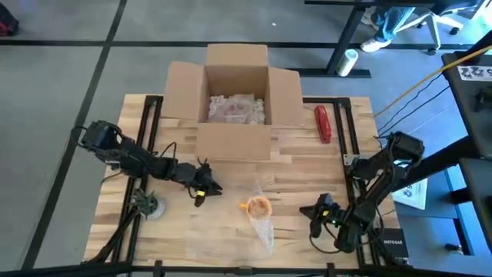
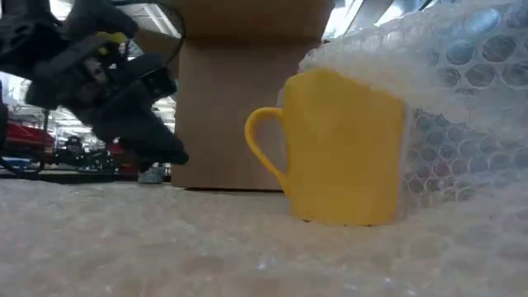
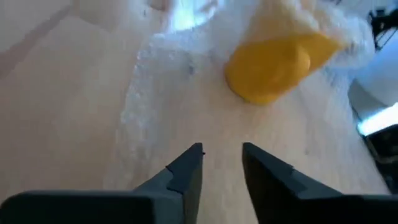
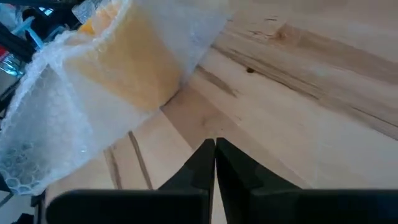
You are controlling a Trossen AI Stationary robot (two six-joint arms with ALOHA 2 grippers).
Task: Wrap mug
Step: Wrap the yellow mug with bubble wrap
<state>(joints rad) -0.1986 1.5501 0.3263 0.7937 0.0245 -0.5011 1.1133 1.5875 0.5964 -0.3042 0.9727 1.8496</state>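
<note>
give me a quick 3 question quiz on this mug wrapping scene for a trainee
1. True or false: the yellow mug stands upright on the bubble wrap.
2. Which gripper has its fingers apart: A left gripper, B right gripper?
3. What lies on the table beside the cardboard box, on the right arm's side?

Key: 1 true. 2 A, the right one is shut on nothing. 3 a red object.

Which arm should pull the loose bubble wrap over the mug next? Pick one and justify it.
Left, probably. The left gripper is open, facing the mug and the loose bubble wrap on its side. The right gripper is shut and would need to open first.
</note>
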